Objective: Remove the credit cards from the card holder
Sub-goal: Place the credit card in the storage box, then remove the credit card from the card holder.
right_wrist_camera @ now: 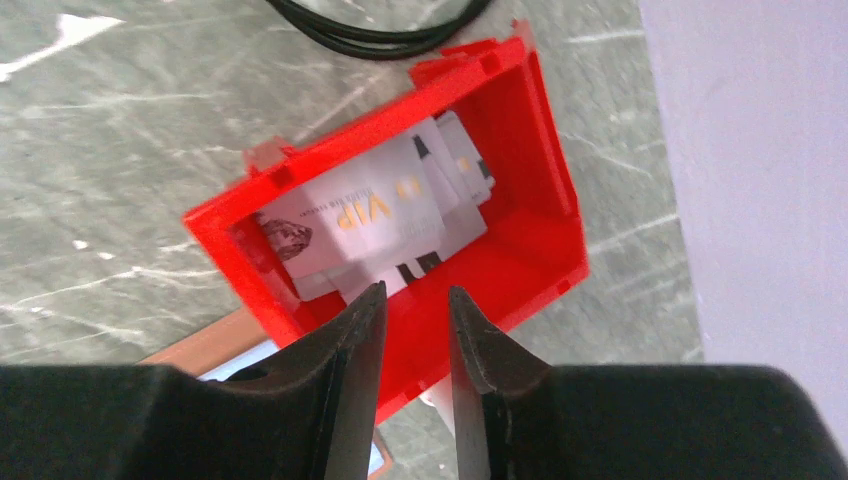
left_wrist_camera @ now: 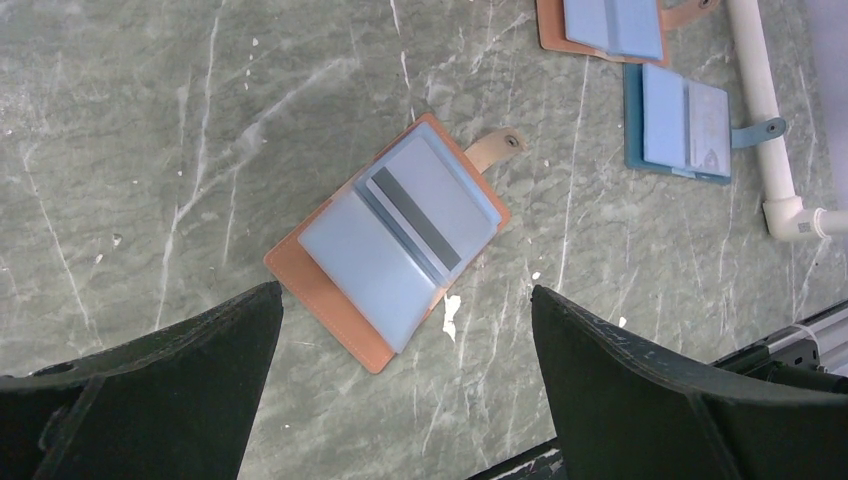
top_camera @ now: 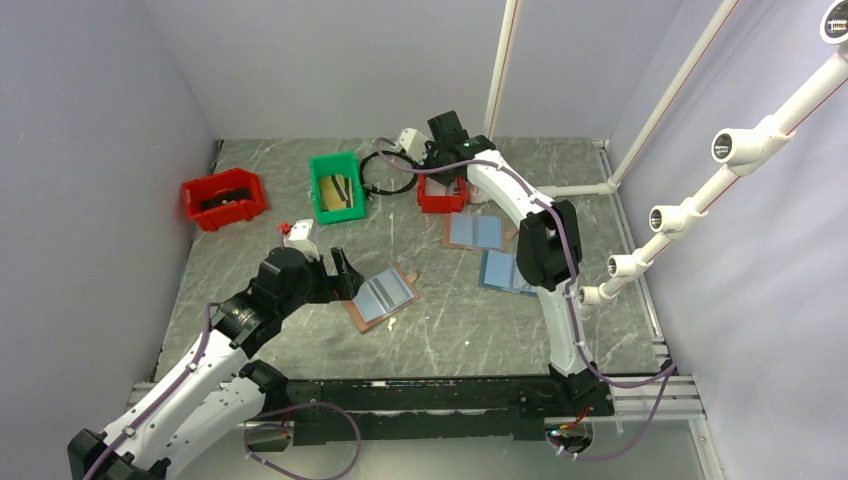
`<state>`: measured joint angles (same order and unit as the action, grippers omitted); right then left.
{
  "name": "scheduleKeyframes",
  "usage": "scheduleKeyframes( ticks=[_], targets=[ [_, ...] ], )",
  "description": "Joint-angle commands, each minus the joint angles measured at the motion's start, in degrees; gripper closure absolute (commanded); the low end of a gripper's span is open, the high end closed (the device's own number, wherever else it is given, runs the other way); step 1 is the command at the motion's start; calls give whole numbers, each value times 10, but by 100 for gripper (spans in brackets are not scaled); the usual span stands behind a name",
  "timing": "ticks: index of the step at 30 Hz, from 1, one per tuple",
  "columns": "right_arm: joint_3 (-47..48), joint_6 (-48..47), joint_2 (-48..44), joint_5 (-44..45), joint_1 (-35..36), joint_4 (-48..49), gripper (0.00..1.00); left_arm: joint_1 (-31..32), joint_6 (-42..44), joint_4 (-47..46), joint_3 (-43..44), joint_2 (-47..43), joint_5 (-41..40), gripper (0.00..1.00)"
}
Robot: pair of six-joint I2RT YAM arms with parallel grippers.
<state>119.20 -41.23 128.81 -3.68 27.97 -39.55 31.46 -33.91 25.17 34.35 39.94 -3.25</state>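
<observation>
The card holder [top_camera: 380, 297] lies open on the table, reddish-brown cover down, pale blue pages up. In the left wrist view [left_wrist_camera: 390, 240] a grey credit card [left_wrist_camera: 418, 212] with a dark stripe sits in its right page. My left gripper [top_camera: 338, 275] is open and empty just left of the holder; the jaws stand wide apart [left_wrist_camera: 405, 293] above its near edge. My right gripper [top_camera: 440, 168] hovers over a small red bin [right_wrist_camera: 540, 200] with several pale cards [right_wrist_camera: 365, 215] in it. Its jaws [right_wrist_camera: 416, 292] stand a little apart with nothing between them.
A second brown holder [top_camera: 475, 232] and a blue-cover holder [top_camera: 505, 272] lie open to the right. A green bin [top_camera: 337, 186], a larger red bin [top_camera: 224, 197] and a black cable loop [top_camera: 385, 172] are at the back. White pipes [left_wrist_camera: 765, 110] run along the right.
</observation>
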Motion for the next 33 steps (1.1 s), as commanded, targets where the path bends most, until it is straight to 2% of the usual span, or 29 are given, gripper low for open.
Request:
scheduleKeyframes(
  ticks=[1, 8, 15, 22, 27, 33],
  targets=[
    [29, -3, -4, 86, 2, 54, 67, -1, -7, 2, 6, -10, -13, 1],
    [23, 16, -30, 55, 10, 32, 60, -1, -26, -23, -6, -12, -6, 0],
    [-30, 64, -95, -95, 25, -41, 51, -1, -92, -58, -33, -16, 6, 0],
    [-145, 123, -185, -224, 27, -53, 47, -1, -161, -68, -57, -28, 33, 1],
    [-257, 136, -265, -315, 27, -24, 46, -1, -195, -64, -69, -47, 34, 1],
    [-395, 144, -340, -365, 27, 31, 44, -1, -232, -55, -77, -66, 34, 0]
  ],
)
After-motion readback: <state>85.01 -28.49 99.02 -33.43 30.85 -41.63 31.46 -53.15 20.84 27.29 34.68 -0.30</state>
